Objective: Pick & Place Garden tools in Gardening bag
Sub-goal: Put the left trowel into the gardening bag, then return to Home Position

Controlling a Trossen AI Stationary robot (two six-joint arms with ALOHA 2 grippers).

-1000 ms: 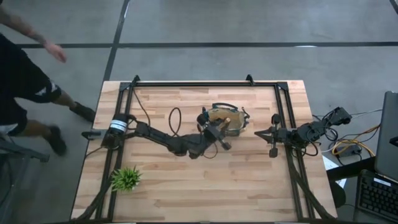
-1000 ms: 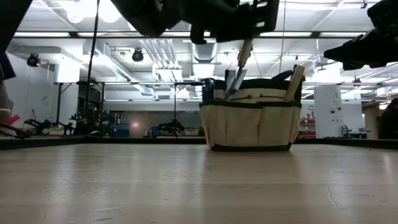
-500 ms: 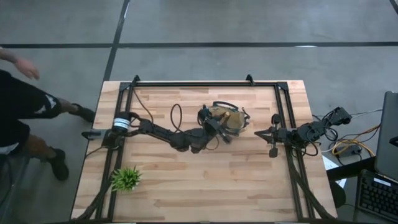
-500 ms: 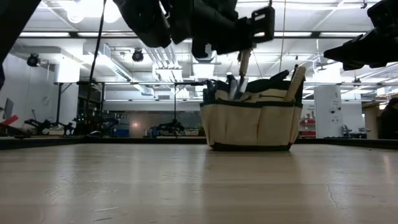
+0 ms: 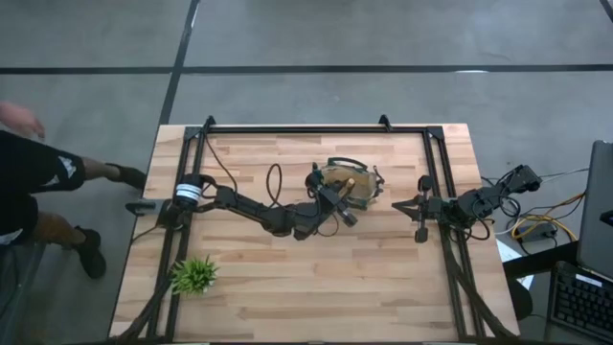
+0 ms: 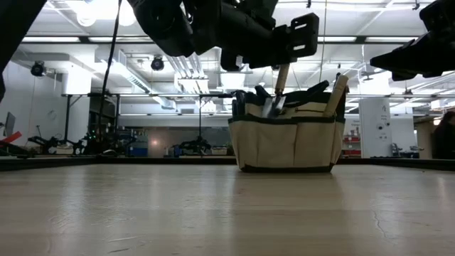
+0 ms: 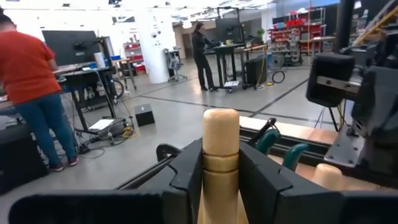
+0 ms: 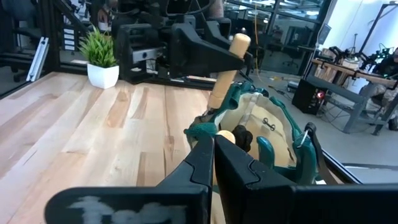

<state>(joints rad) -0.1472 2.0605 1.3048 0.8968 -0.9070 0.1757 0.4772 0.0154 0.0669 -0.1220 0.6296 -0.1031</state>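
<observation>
The tan gardening bag [image 5: 352, 186] with dark green trim stands upright on the table's middle; it also shows in the low view [image 6: 288, 141] and the right wrist view [image 8: 277, 140]. My left gripper [image 5: 335, 203] is above the bag's left rim, shut on a wooden-handled trowel [image 6: 280, 82] whose lower end is inside the bag. Dark tool handles and another wooden handle [image 6: 335, 92] stick up out of the bag and lean on its rim. My right gripper [image 5: 402, 204] waits, shut and empty, to the right of the bag. My left gripper pinches the trowel's wooden handle [image 7: 221, 163] between its two fingers [image 7: 189, 175], a little below the handle's rounded free end [image 7: 221, 121]. The fingers lie across the handle. The trowel stands nearly upright below the gripper, its lower end hidden inside the bag [image 6: 270, 107].
A small leafy green plant [image 5: 194, 275] in a white pot stands at the table's near left. A dark cable [image 5: 270, 182] loops on the table left of the bag. A black frame [image 5: 316, 128] runs along the far edge. A person [image 5: 29, 182] stands beyond the left edge.
My left gripper has gone down over the bag with the trowel. The trowel's metal blade, which hung tilted above the rim, has sunk into the bag, and the trowel now stands more upright. The person at the left has moved.
</observation>
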